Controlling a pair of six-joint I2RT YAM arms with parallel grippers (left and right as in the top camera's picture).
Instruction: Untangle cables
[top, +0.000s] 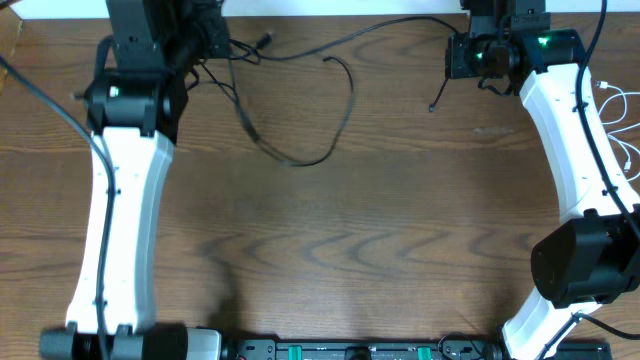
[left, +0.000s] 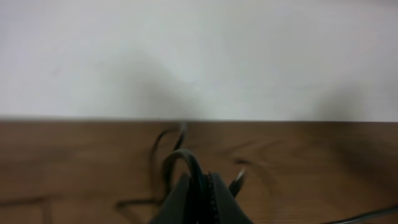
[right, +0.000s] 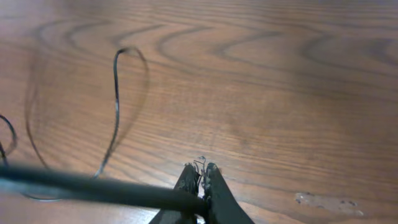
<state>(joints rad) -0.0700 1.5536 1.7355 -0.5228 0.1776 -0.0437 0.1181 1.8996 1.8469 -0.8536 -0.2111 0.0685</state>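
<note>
The black cable (top: 349, 95) is stretched along the far side of the wooden table (top: 350, 250) between my two grippers, sagging in a wide loop toward the middle. My left gripper (top: 205, 45) at the far left is shut on it. In the left wrist view the cable (left: 186, 163) arches out of the shut gripper (left: 198, 177), with a small plug (left: 237, 180) beside it. My right gripper (top: 480, 55) at the far right is shut on the same cable (right: 93, 185), which leaves the gripper (right: 200, 168) to the left. A loose plug end (top: 432, 107) hangs below it. The white cable (top: 612, 100) lies apart at the right edge.
A white wall (left: 199, 56) rises right behind the table's far edge. A black rail with green fittings (top: 350, 351) runs along the front edge between the two arm bases. A pale smear (right: 323, 200) marks the wood near the right gripper.
</note>
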